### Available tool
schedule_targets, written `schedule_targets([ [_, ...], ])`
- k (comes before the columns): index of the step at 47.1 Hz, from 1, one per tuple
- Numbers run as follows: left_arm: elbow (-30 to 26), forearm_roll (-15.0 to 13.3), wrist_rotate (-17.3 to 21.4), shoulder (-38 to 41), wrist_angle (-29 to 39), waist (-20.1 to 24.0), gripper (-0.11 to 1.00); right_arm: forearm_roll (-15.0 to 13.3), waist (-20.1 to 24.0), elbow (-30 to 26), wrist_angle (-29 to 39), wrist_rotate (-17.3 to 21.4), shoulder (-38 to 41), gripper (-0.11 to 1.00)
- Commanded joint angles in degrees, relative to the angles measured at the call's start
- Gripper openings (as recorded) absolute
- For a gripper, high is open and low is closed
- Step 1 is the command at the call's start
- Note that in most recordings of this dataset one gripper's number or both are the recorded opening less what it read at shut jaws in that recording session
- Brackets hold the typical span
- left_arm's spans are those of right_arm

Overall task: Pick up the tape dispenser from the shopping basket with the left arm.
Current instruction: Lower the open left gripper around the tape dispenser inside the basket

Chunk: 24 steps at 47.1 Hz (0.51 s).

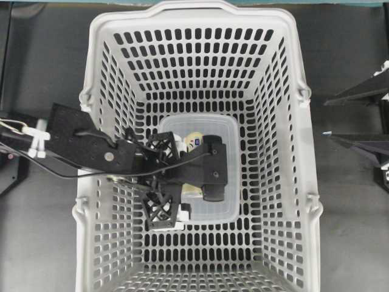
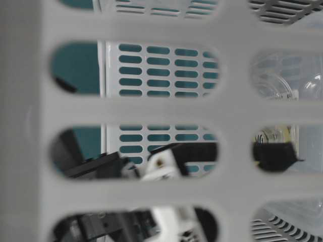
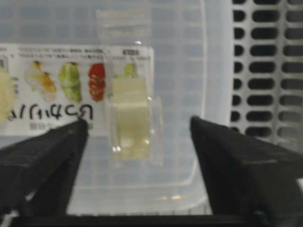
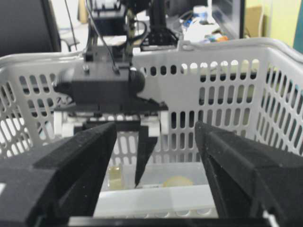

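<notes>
Left wrist view first: my left gripper (image 3: 137, 137) has its fingers spread wide with nothing in them, and the tape dispenser (image 3: 132, 118) sits right in the gap between them, touching neither. It's lying on the lid of the clear food container (image 3: 189, 56), across the end of the printed label (image 3: 57, 90). Beyond the container's edge you get the slotted floor of the shopping basket (image 3: 265, 71). From overhead, the container sits mid-floor in the basket, and my left arm (image 1: 91, 146) reaches in over the basket's left wall. Way off past the basket's right wall, my right gripper (image 4: 156, 156) also sits wide open, holding nothing.
</notes>
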Motion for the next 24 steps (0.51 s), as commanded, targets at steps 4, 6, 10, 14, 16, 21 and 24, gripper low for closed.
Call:
schedule_targets([
  [4, -2.2, 0.2, -0.4, -1.0, -0.3, -0.1, 0.59, 0.2, 0.1, -0.4, -0.3, -0.1, 0.3, 0.65],
  [6, -2.6, 0.3, -0.3, -1.7, 0.1, -0.2, 0.46, 0.2, 0.0, -0.4, -0.3, -0.1, 0.3, 0.65],
  [10, -4.4, 0.3, -0.2, -3.3, 1.8, -0.2, 0.28, 0.2, 0.1, -0.3, -0.3, 0.0, 0.3, 0.65],
  [14, -8.0, 0.3, -0.1, -5.7, 5.6, -0.1, 0.28, 0.2, 0.1, -0.2, -0.3, 0.0, 0.3, 0.65],
  [16, -10.2, 0.2, -0.1, -6.6, 7.9, -0.1, 0.28, 0.2, 0.1, -0.2, -0.3, 0.0, 0.3, 0.65],
  [21, -17.1, 0.3, 0.0, -8.3, 15.7, 0.0, 0.28, 0.2, 0.1, -0.2, -0.1, 0.0, 0.3, 0.65],
  [24, -21.0, 0.3, 0.0, -8.4, 19.6, 0.0, 0.28, 0.2, 0.1, -0.2, -0.1, 0.0, 0.3, 0.65],
])
